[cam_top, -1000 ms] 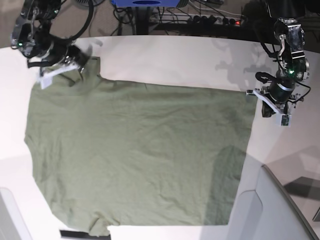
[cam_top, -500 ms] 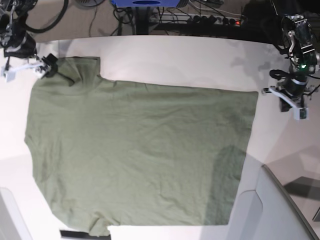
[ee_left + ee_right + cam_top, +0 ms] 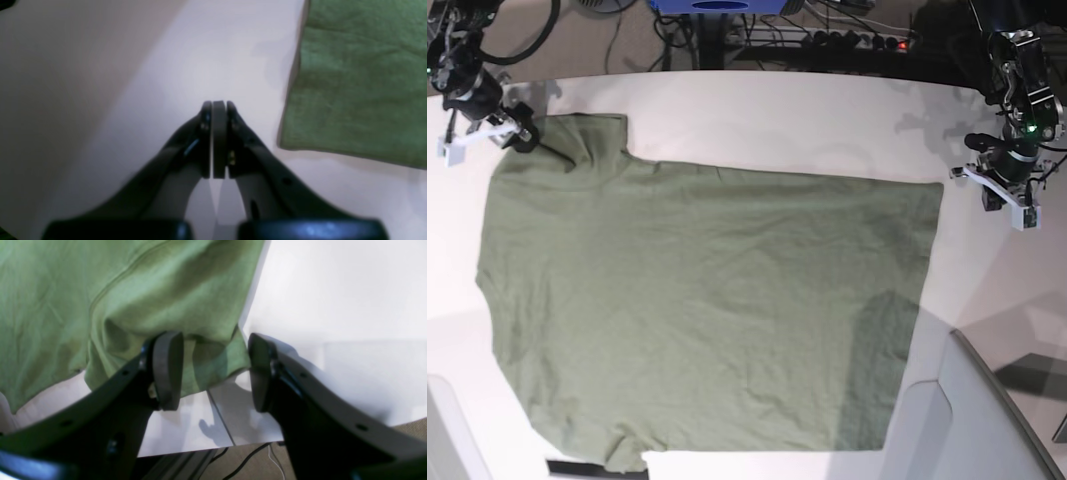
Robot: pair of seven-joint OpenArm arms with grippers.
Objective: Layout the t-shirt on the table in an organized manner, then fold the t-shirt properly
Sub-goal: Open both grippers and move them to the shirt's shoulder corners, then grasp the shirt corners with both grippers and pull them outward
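Left wrist view is showing one black left gripper [image 3: 215,110] with its two jaws pressed flat together, gripping nothing, hanging over the smooth white table [image 3: 206,56], and one corner of the plain olive-green cotton t-shirt [image 3: 360,86] is lying just beside it, the rest running off the frame. Right wrist view is showing one black right gripper [image 3: 213,373] with its two jaws standing apart, a rumpled sleeve of the shirt sitting between and beyond them near the table edge; can't tell if either pad is touching cloth. Base view is showing the single shirt lying spread flat across the table, one arm at each far corner, near edge showing just inside the frame.
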